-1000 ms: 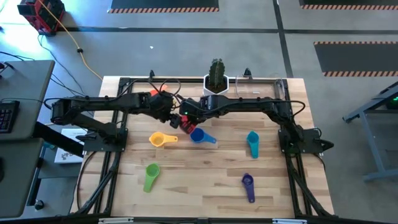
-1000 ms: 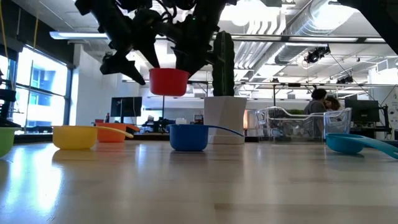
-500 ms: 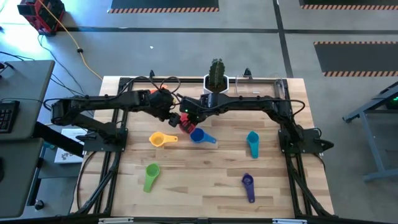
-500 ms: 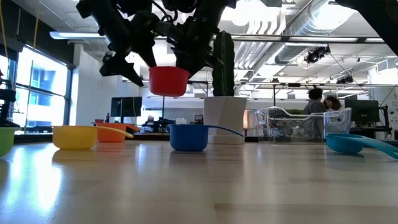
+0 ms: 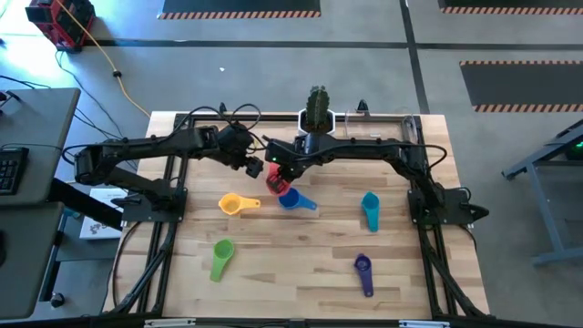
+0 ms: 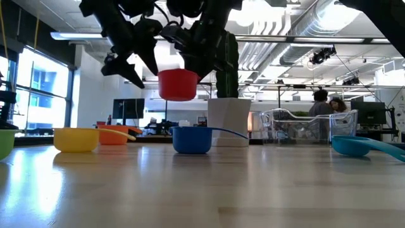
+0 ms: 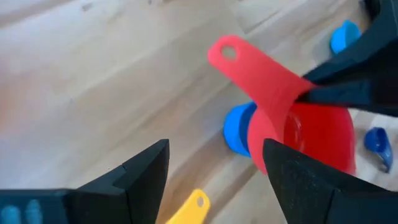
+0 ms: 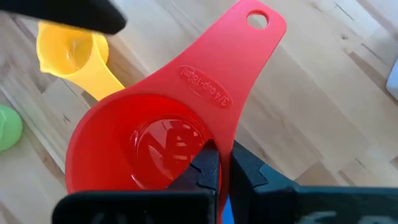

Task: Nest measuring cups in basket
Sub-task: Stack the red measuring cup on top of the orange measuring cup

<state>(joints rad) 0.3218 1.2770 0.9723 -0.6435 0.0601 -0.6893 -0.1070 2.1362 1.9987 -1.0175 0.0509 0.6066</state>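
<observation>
The red measuring cup (image 5: 275, 180) is hanging in the air just above the blue cup (image 5: 291, 199), pinched at its rim by the right gripper (image 8: 214, 171), whose fingers are clamping tight on it. The left gripper (image 5: 254, 168), fingers spread wide and gripping nothing, is hovering just beside the red cup, opposite the blue cup.

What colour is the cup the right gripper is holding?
Red cup, clearest in the right wrist view.

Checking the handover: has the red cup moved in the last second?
Yes. In the low view the red cup shifted right and slightly down, toward the white pot.
</observation>
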